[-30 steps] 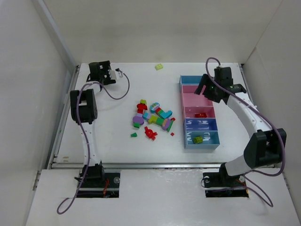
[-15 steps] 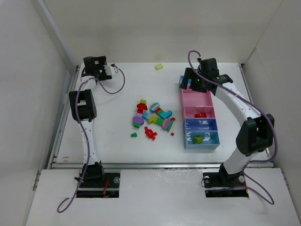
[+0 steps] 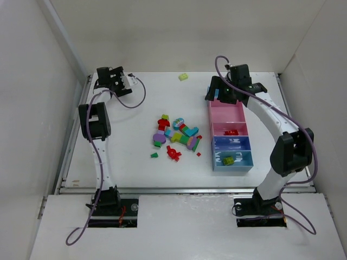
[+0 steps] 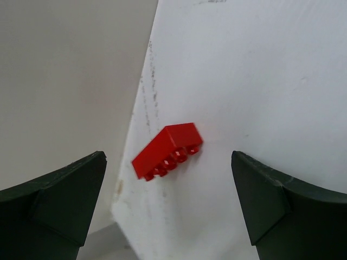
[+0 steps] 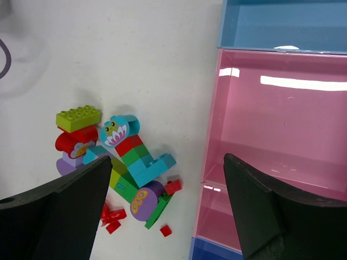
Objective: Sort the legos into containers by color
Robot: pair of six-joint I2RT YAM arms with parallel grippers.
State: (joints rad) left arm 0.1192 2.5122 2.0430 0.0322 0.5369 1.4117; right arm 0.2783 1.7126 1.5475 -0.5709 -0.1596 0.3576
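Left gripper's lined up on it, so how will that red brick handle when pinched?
The red brick looks like rigid moulded plastic, so it probably won't flex under a pinch. It's small, so likely light. Its glossy faces may slip, and since it seems to lie with its studs facing sideways, it could tip if nudged.

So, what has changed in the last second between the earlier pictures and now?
The right gripper swung left and away from its base, from over the pink bins to the far light blue bin. The left gripper shifted slightly left. Both are open and empty. The lego pile and the strip of bins stayed put.
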